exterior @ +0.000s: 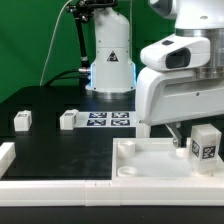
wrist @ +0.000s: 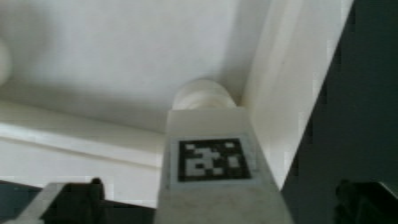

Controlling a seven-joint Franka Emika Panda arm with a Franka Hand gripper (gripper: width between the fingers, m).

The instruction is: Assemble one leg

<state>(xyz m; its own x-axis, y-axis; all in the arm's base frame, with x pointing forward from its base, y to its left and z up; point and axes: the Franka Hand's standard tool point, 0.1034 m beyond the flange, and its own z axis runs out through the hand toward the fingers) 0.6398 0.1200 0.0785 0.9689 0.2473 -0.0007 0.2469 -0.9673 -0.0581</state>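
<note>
item 1, leg (exterior: 205,146): small white block with a black-and-white tag on the face turned to the exterior camera. it is at the exterior view's right, over the far right part of the white tray-like part (exterior: 150,160), roughly upright. i cannot tell whether it rests on the tray-like part's surface.

item 2, claw (wrist: 217,205): spread. in the wrist view i see its dark fingers (wrist: 68,203) on either side of the leg, with a gap showing on each side, so it does not pinch the leg. the tagged face looks toward the wrist camera.

item 3, arm (exterior: 175,70): bulky white housing directly above the leg.

item 4, first loose block (exterior: 22,120) and second loose block (exterior: 68,119): both on the black counter (exterior: 60,150), apart from each other, well away from the tray-like part.

item 5, marker board (exterior: 110,120): flat on the counter, just beside the second loose block, on its right in the exterior view.
</note>
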